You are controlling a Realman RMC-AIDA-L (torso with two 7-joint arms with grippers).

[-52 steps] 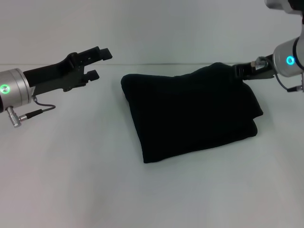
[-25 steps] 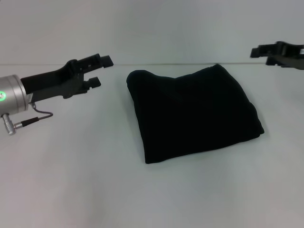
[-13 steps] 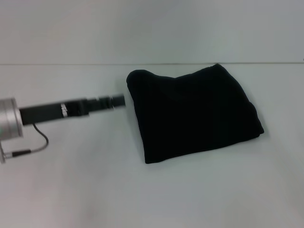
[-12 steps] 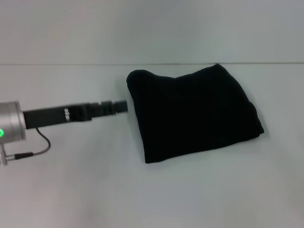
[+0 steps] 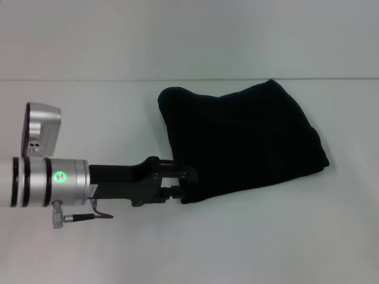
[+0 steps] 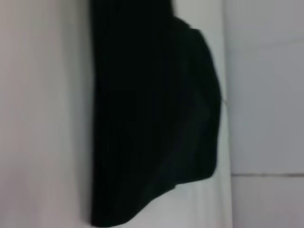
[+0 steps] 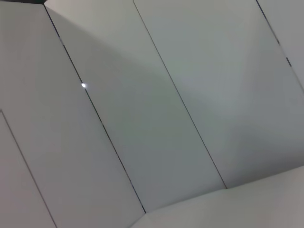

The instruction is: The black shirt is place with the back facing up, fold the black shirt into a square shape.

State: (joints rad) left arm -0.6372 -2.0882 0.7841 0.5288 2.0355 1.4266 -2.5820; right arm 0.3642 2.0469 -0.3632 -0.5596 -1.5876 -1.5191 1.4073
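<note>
Black shirt (image 5: 240,139): one item, lying folded in a roughly four-sided bundle on the pale surface (image 5: 89,248), right of centre and toward the back as I stand watching. Its edges run askew to the line where the surface meets the wall, the far left corner is rounded and puffy, and the near left corner comes to a blunt point. No lettering shows on top.

Left hand (image 5: 179,184): one, reaching in low from the left, its tip above the shirt's near left corner, not yet touching. Black fingers against black cloth, but they are apart, not yet pinching fabric. The left wrist view shows only the dark bundle (image 6: 152,114) close up, with layered edges along one side.

Right hand: not seen anywhere (its wrist camera looks at bare wall panels), so presumably parked out of the way.

Judgement: the folding looks largely done and this seems a tidying step. To do it well, the hand should take every layer at that corner, not just the top one, then draw gently outward so the edge straightens without dragging the whole bundle across the surface.
</note>
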